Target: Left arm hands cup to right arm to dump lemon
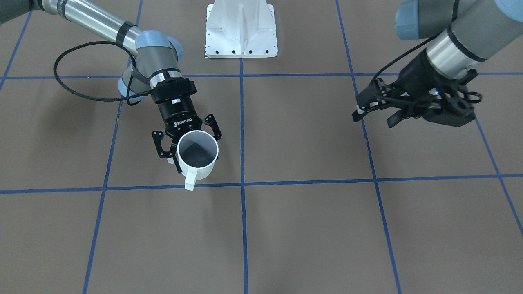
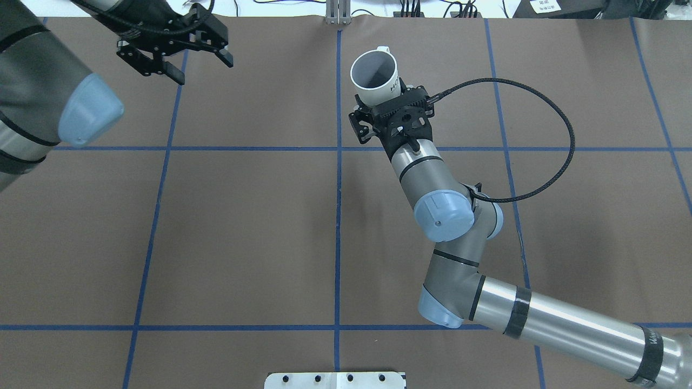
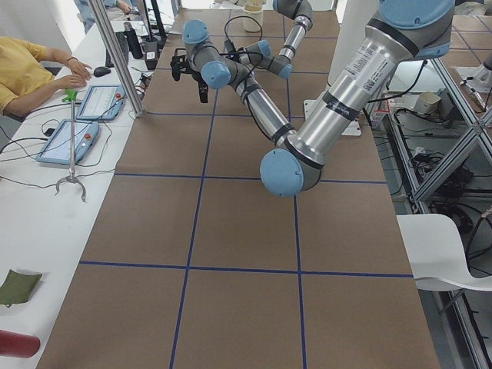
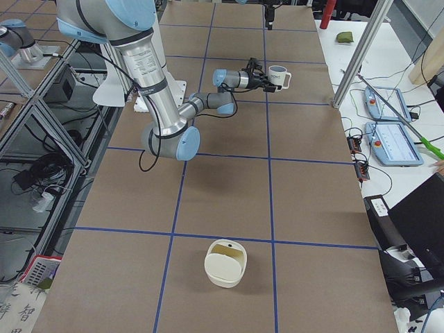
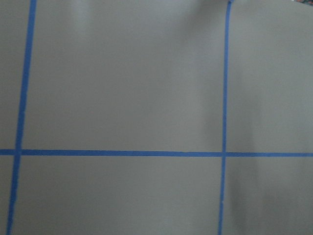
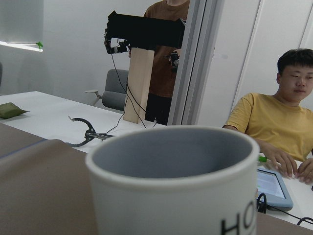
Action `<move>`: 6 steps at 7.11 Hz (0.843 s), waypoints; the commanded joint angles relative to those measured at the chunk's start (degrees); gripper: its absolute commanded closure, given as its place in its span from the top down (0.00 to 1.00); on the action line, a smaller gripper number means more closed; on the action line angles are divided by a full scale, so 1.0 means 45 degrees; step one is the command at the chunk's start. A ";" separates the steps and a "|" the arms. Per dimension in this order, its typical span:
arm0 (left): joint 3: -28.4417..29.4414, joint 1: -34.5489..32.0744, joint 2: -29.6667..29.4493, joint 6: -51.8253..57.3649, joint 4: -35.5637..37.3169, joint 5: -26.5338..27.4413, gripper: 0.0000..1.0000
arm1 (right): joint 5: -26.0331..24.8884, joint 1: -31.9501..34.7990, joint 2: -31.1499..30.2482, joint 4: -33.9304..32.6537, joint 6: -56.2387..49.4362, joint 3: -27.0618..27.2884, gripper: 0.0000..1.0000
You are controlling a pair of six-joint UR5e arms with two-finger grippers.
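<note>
In the right wrist view the cup [image 6: 176, 181] runs off the bottom edge: its base is cut away and I read only "HO" of the lettering. From overhead, the right gripper [image 2: 385, 97] covers the cup's lower side and most of that lettering. The cup's floor sits in shadow in the front view; I cannot tell what lies there. The left arm [image 2: 38, 92] leaves the overhead's left edge. The left wrist view is soft, just table [image 5: 122, 88].

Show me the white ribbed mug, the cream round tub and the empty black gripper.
White ribbed mug [image 1: 202, 171]: front-facing view, outer wall.
Cream round tub [image 4: 225, 267]: right-side view, its top.
Left gripper [image 1: 374, 120]: front-facing view, between its fingertips.
</note>
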 commanded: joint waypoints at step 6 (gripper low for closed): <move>0.2421 0.1739 -0.1871 -0.3076 -0.2783 0.2287 0.87 | -0.1088 -0.0859 0.1480 -0.1540 -0.1783 -0.0169 0.00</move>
